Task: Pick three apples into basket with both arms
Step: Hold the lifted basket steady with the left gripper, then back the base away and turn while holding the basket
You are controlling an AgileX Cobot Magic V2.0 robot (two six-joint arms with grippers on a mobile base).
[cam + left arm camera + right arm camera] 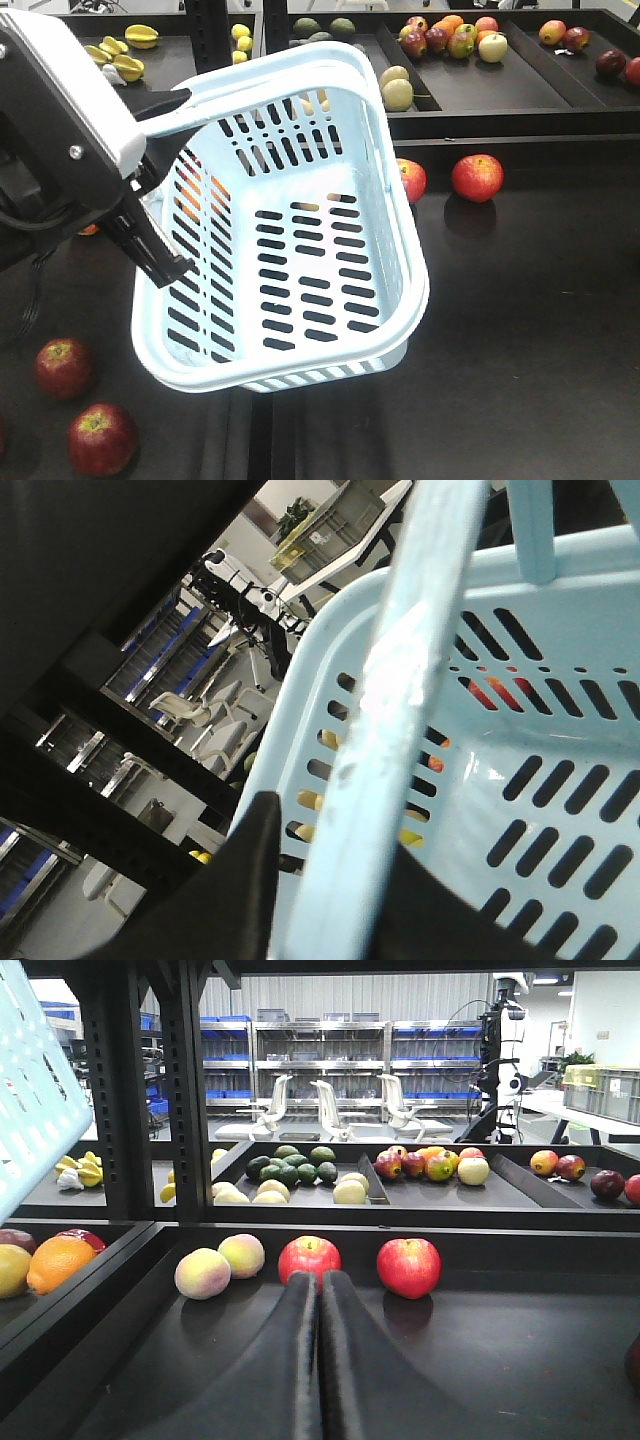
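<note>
Left gripper [158,185] is clamped on the basket [345,195] handle and holds it tilted, off the dark table [520,330], opening toward the front camera. Right gripper [320,1285] is low over the table, fingers pressed together, nothing between them. Two dark-red apples [65,366] sit on the table lower-left of the basket. Two brighter red apples [478,177] sit behind it.
</note>
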